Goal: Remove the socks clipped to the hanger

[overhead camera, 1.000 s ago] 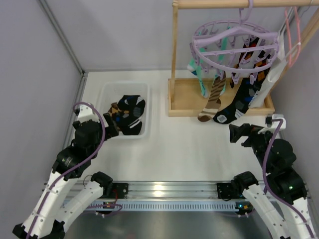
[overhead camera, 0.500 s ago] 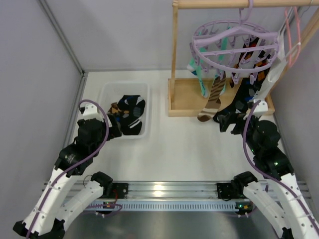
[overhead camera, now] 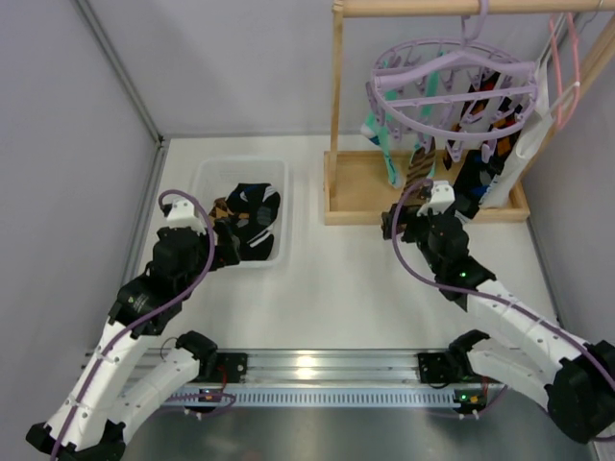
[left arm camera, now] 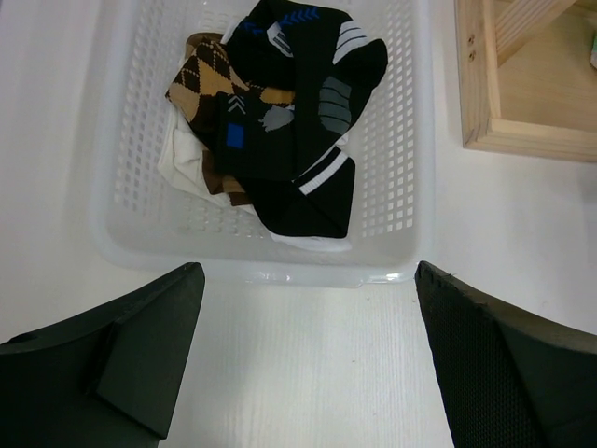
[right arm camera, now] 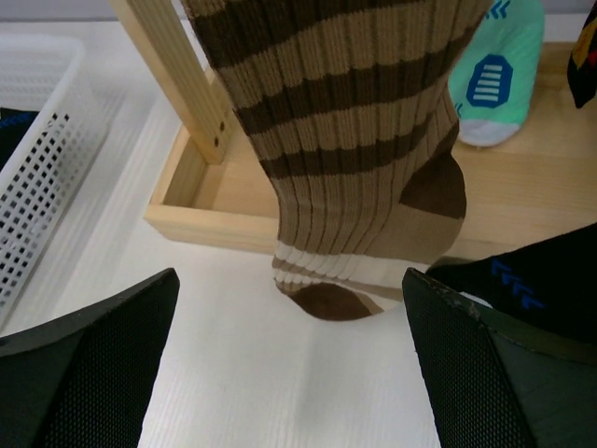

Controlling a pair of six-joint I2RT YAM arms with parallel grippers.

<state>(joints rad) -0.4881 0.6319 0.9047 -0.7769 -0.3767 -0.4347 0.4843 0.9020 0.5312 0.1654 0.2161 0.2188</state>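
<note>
Right gripper (right arm camera: 294,366) stood with its jaws spread wide and empty, and the brown-tan striped sock (right arm camera: 345,140) hung straight ahead of it, in line with the gap between the fingers, long axis vertical and toe lowest. That sock dangled from the hanger (overhead camera: 450,82) overhead, so this arm was far nearer than the left gripper (left arm camera: 303,369), open and empty over the white basket (left arm camera: 410,191) well off to the side.

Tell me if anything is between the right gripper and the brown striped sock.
Nothing visible does. The open right gripper faces the brown striped sock head-on. The wooden post stands to the sock's left and a black sock sits close on its right, both beside the path.
</note>
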